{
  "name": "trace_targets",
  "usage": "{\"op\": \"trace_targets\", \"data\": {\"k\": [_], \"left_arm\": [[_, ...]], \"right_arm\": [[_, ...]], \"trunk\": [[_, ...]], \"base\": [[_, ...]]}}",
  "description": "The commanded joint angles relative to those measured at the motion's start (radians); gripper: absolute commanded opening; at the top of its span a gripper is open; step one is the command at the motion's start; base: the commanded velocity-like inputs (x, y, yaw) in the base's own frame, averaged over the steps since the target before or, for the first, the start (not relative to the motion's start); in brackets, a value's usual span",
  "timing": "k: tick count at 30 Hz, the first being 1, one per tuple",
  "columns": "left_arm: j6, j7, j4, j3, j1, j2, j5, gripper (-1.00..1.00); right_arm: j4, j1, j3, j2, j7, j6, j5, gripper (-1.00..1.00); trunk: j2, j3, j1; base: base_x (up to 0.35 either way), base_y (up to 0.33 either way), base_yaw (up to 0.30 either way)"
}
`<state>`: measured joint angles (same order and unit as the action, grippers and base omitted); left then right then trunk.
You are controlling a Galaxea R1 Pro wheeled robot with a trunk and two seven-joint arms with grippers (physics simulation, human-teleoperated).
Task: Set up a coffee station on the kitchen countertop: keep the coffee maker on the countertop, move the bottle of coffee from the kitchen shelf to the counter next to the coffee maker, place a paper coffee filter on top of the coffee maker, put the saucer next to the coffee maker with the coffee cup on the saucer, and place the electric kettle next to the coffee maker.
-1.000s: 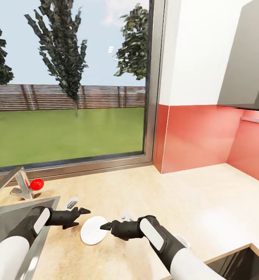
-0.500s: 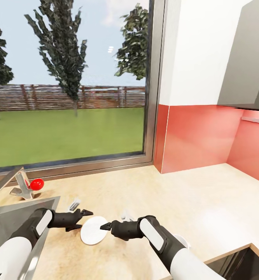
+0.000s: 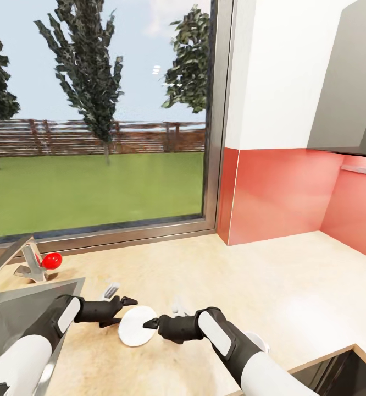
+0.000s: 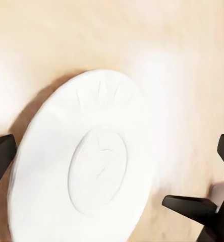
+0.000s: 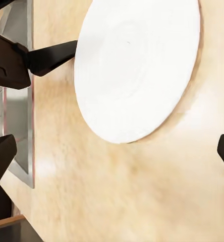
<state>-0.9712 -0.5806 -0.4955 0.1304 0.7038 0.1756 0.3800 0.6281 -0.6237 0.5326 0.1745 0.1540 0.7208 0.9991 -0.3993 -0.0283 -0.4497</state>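
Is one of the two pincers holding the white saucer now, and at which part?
It cannot be told. The left pincer and right pincer sit at opposite edges of the saucer, but no view shows a closed hold.

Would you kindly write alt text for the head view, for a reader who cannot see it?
Two black grippers, left and right, flank a white saucer lying flat on a tan countertop. A steel sink and tap sit at the left, below a large window onto lawn and trees.
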Motion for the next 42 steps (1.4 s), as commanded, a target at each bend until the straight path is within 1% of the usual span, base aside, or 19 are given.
{"op": "trace_targets", "data": {"k": [1, 9, 16, 22, 24, 29, 31, 35, 42], "left_arm": [[-0.004, -0.005, 0.000, 0.005, 0.000, -0.003, -0.006, 1.00], [-0.004, -0.005, 0.001, 0.005, 0.000, -0.013, -0.006, 1.00], [-0.004, -0.005, 0.000, 0.005, 0.000, -0.036, -0.007, 1.00], [-0.004, -0.005, 0.000, 0.005, 0.000, -0.047, -0.007, 1.00], [-0.004, -0.005, 0.000, 0.005, 0.000, -0.049, -0.006, 1.00], [-0.004, -0.005, 0.000, 0.004, 0.000, -0.050, -0.006, 1.00], [-0.004, -0.006, 0.000, 0.004, 0.000, -0.050, -0.006, 1.00], [-0.004, -0.006, 0.000, 0.005, 0.000, -0.050, -0.006, 1.00], [-0.004, -0.007, 0.000, 0.005, 0.000, -0.050, -0.006, 1.00]], "right_arm": [[-0.002, -0.001, 0.000, 0.000, 0.005, 0.002, -0.005, 1.00], [-0.004, -0.001, 0.000, 0.000, 0.006, 0.002, -0.005, 1.00], [-0.004, -0.001, 0.000, 0.000, 0.006, 0.001, -0.005, 1.00], [-0.002, -0.001, 0.000, 0.000, 0.006, -0.001, -0.004, 1.00], [-0.001, -0.001, -0.001, 0.000, 0.006, -0.013, -0.004, 1.00], [-0.002, -0.001, -0.002, 0.000, 0.004, -0.097, -0.004, 1.00], [-0.003, -0.001, -0.003, 0.000, 0.004, -0.111, -0.003, 1.00], [-0.004, -0.001, -0.004, 0.000, 0.004, -0.125, -0.001, 1.00], [-0.005, -0.001, -0.005, 0.000, 0.003, -0.129, -0.002, 1.00]], "trunk": [[-0.001, 0.000, 0.000], [-0.001, 0.000, 0.000], [-0.001, 0.000, 0.000], [-0.001, 0.000, 0.000], [-0.001, 0.000, 0.000], [-0.001, 0.000, 0.000], [-0.001, 0.000, 0.000], [-0.001, 0.000, 0.000], [-0.001, 0.000, 0.000]], "base": [[0.000, 0.000, 0.000], [0.000, 0.000, 0.000], [0.000, 0.000, 0.000], [0.000, 0.000, 0.000], [0.000, 0.000, 0.000], [0.000, 0.000, 0.000], [0.000, 0.000, 0.000], [0.000, 0.000, 0.000], [0.000, 0.000, 0.000]]}}
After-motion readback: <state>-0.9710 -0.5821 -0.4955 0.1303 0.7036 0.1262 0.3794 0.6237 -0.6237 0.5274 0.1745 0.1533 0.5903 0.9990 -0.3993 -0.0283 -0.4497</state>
